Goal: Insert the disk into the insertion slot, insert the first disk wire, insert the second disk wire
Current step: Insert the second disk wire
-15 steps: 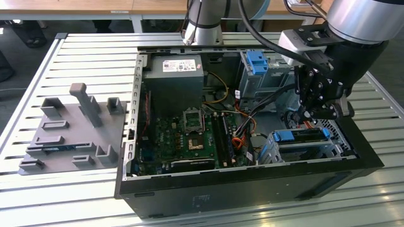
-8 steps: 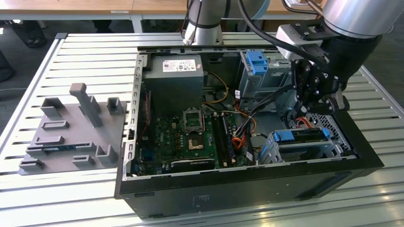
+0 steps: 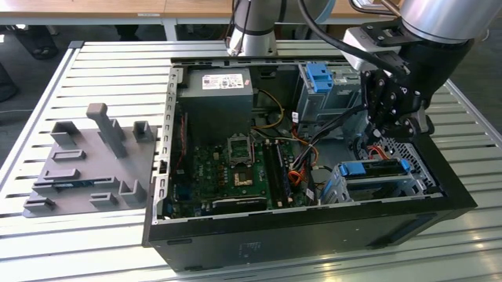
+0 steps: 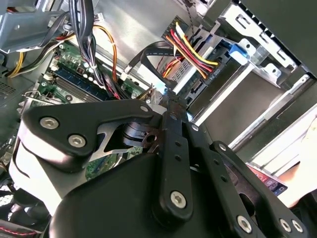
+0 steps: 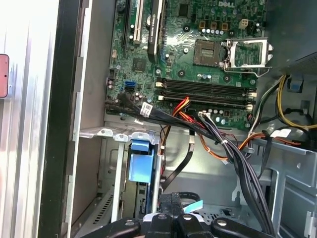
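Pincer (image 4: 171, 106) near red-yellow wires (image 4: 190, 52)

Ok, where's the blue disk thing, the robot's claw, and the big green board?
disk (image 3: 375, 168), exterior view, on its blue frame.
gripper (image 3: 396, 126), exterior view, on the black claw.
green board (image 5: 198, 59), first wrist view, beside the square chip socket.

A pale slatted metal desk (image 3: 94, 70), ribbed in long parallel strips, spans the exterior view and catches bright, even light. On its side toward the exterior view's left lies a flat grey plastic fixture plate (image 3: 86, 170) with upright posts and blocks. Beyond the desk's far edge runs a light wooden tabletop (image 3: 102, 8) on white legs, with dark floor (image 3: 94, 32) in shadow beneath it.
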Controlling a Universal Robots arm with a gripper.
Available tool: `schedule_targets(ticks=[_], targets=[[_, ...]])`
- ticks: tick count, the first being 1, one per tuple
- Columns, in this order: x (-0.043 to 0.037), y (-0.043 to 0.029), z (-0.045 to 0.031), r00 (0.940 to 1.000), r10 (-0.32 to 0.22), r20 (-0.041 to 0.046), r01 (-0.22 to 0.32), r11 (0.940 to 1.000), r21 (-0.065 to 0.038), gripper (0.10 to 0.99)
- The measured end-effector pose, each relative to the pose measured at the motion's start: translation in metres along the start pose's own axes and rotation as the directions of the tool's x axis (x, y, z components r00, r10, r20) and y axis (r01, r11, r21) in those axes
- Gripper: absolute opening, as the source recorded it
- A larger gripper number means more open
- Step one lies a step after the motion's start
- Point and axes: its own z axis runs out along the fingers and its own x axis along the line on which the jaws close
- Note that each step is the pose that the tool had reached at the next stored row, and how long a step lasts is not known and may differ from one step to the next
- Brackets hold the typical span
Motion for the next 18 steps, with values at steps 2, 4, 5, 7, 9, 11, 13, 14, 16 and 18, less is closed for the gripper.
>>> schedule_targets(ticks=[2, 4, 5, 7, 9, 11, 13, 14, 16, 18], targets=[[-0.0006, 0.0000, -0.0001, 1.0000, -0.001, -0.0004, 0.001, 1.0000, -0.001, 0.106], [-0.0012, -0.0003, 0.0000, 1.0000, -0.002, -0.0002, 0.002, 1.0000, -0.005, 0.106], [-0.0014, -0.0005, 0.0000, 1.0000, -0.004, 0.0001, 0.004, 1.0000, -0.007, 0.106], [-0.0016, -0.0008, 0.0000, 1.0000, -0.009, 0.0006, 0.009, 0.9999, -0.010, 0.106], [-0.0019, -0.0011, -0.0001, 0.9999, -0.015, 0.0008, 0.015, 0.9998, -0.011, 0.114], [-0.0020, -0.0014, 0.0000, 0.9997, -0.023, 0.0014, 0.023, 0.9997, -0.012, 0.165], [-0.0021, -0.0017, -0.0001, 0.9993, -0.037, 0.0024, 0.038, 0.9992, -0.012, 0.235], [-0.0021, -0.0018, 0.0000, 0.9990, -0.045, 0.0031, 0.045, 0.9989, -0.012, 0.235], [-0.0021, -0.0018, 0.0002, 0.9987, -0.051, 0.0035, 0.051, 0.9986, -0.012, 0.235], [-0.0023, -0.0018, 0.0010, 0.9987, -0.051, 0.0035, 0.051, 0.9986, -0.012, 0.235]])
